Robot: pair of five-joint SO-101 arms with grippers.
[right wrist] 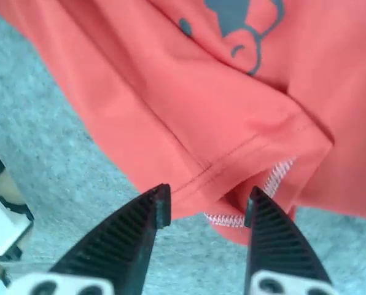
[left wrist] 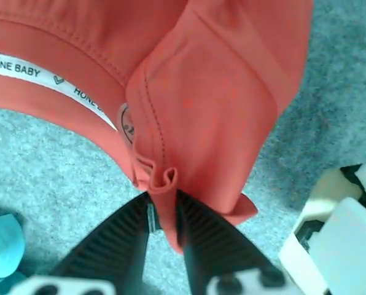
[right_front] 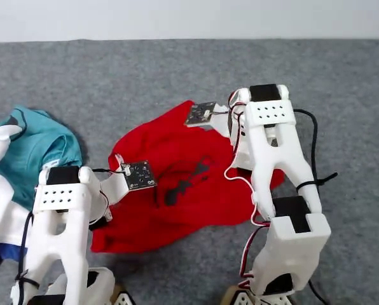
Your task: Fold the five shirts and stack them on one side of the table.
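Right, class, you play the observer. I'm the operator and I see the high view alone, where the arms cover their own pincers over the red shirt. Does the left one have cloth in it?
Observer: Yes. The left pincer is shut on a bunched fold at the edge of the red shirt.
Operator: Which part of the shirt is that?
Observer: Close to the neckline. A white tape runs along the inside of it just beside the grip.
Operator: And the right one?
Observer: The right pincer is open. Its fingers stand on either side of a folded hem with white stitching and are not closed on it.
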